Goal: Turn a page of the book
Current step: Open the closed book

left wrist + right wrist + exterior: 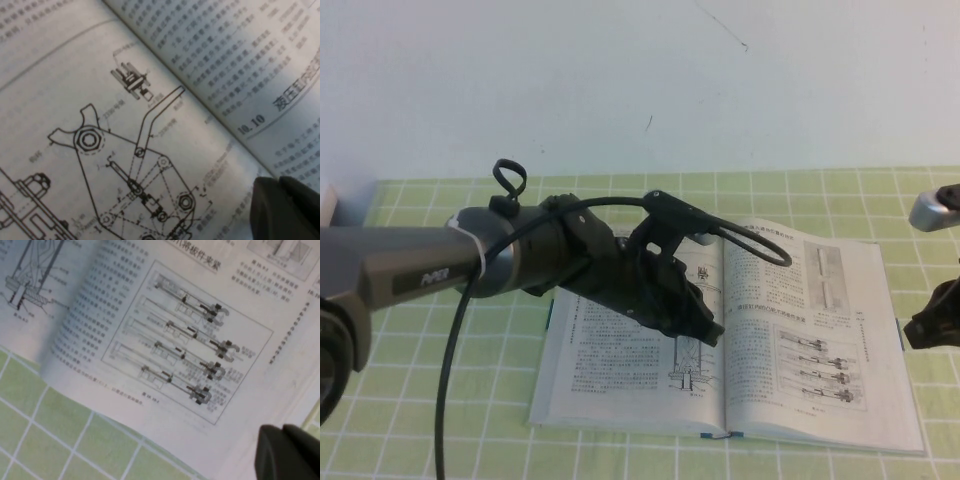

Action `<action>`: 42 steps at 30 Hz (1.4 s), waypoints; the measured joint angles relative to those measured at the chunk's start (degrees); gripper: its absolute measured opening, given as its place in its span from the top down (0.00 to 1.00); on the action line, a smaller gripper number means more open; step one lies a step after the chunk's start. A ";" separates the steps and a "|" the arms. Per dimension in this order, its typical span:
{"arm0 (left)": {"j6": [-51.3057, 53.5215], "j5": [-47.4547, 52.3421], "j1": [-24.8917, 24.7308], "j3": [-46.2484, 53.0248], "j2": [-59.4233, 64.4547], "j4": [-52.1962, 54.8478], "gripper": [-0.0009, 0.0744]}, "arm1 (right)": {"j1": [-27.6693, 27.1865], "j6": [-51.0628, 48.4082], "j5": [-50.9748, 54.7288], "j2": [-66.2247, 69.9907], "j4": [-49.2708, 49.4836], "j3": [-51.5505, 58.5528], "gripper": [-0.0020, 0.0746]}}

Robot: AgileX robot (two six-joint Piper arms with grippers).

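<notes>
Hovering over the open book (650, 390), my left fingers (705, 325) hang low above its left-hand leaf, close to the spine, while my right fingers (932, 322) wait at the far right edge of the scene, just off the book's right margin. The book lies flat on the green-checked counter (440, 400), spine running near to far. The page (810, 330) I take to be the one to turn, with its tall grey photo and rows of tool diagrams, is the right-hand leaf; it lies to the right of my left fingers, across the spine, and just left of my right fingers. Its long axis runs near to far, its free edge along the right side. By my reading, the right arm is the nearer one to that free edge, though the left arm is already reaching over the book. My left wrist view shows only a dark fingertip (285, 210) beside the gutter, over a linkage drawing (130, 180). Both sets of fingers are closed.
</notes>
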 joint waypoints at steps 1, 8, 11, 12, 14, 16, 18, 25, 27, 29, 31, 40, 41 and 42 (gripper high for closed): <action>0.00 -0.13 0.00 0.00 0.65 0.00 0.99 | 0.01 -0.48 -0.71 0.61 0.62 0.00 0.98; -5.09 -0.39 0.00 -1.18 3.31 4.71 0.99 | 0.01 -3.25 -4.54 4.25 5.01 0.00 0.97; -11.02 -0.01 0.00 -1.66 4.19 9.23 0.99 | 0.01 -4.73 -5.89 5.28 6.22 0.00 0.86; -12.77 -0.01 0.00 -1.95 4.32 10.43 0.99 | 0.01 -4.90 -6.32 5.68 6.53 0.00 0.81; -14.66 0.14 0.00 -2.21 4.44 11.60 0.99 | 0.01 -5.14 -7.01 6.47 7.29 0.00 0.63; -15.35 0.14 0.00 -2.20 4.44 11.73 0.99 | 0.01 -5.14 -7.81 7.30 8.35 0.00 0.47; -15.57 0.14 0.00 -2.20 4.44 11.73 0.99 | 0.01 -4.49 -8.78 8.37 9.77 0.00 0.35; -15.68 0.28 0.00 -2.20 4.51 11.73 0.99 | 0.01 -3.15 -9.60 13.52 15.43 -0.03 0.31; -15.68 0.38 0.00 -2.20 4.51 11.73 0.99 | 0.01 -3.15 -9.82 14.77 16.61 -0.12 0.33; -15.78 0.41 0.00 -2.20 4.51 11.38 0.99 | 0.01 -3.15 -10.05 15.85 17.55 -0.12 0.35; -15.78 0.41 0.00 -2.20 4.51 11.14 0.99 | 0.01 -3.15 -10.05 16.48 18.48 -0.12 0.35; -15.58 0.58 0.00 -2.20 4.65 10.10 0.99 | 0.01 -4.35 -10.05 18.16 20.80 -0.32 0.36; -15.58 0.67 0.00 -2.20 4.65 10.00 0.99 | 0.01 -4.35 -10.05 18.16 20.80 -0.32 0.36; -15.58 0.67 0.00 -2.20 4.65 10.00 0.99 | 0.01 -4.35 -10.05 18.16 20.80 -0.32 0.36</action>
